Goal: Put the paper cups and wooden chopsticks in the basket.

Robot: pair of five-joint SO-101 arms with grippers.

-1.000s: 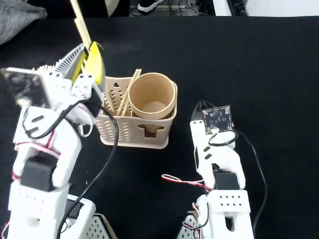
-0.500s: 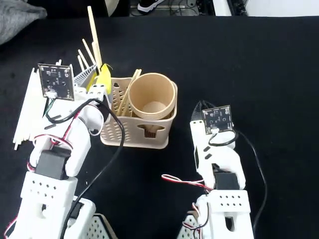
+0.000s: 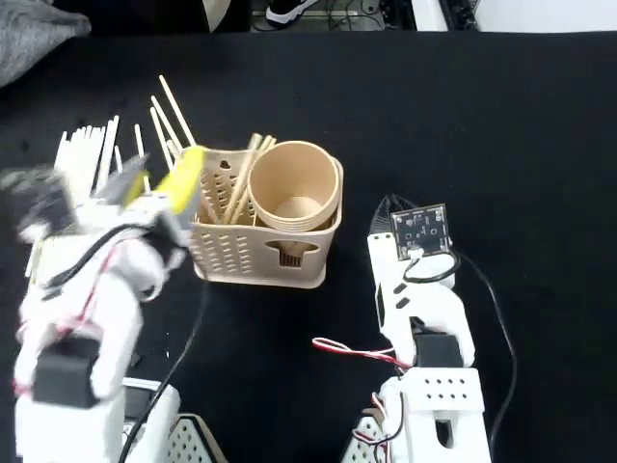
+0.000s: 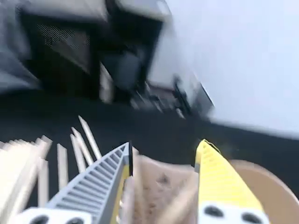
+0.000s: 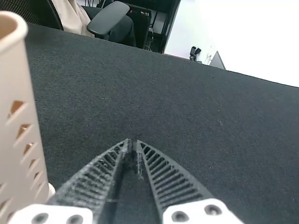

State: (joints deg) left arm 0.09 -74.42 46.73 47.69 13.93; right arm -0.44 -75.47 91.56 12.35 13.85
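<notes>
Hanging at the left edge of the basket [image 3: 253,258], left gripper [image 4: 165,147] partly open and empty, cups [image 3: 295,189] and some chopsticks [image 3: 241,178] inside the basket, loose chopsticks [image 3: 85,156] on the counter [image 3: 482,145] just left, right gripper [image 5: 133,143] closed on nothing, right of the basket

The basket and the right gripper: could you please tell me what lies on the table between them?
Nothing lies there: in the right wrist view, the stretch of black table between the basket and the shut right gripper is bare.
</notes>
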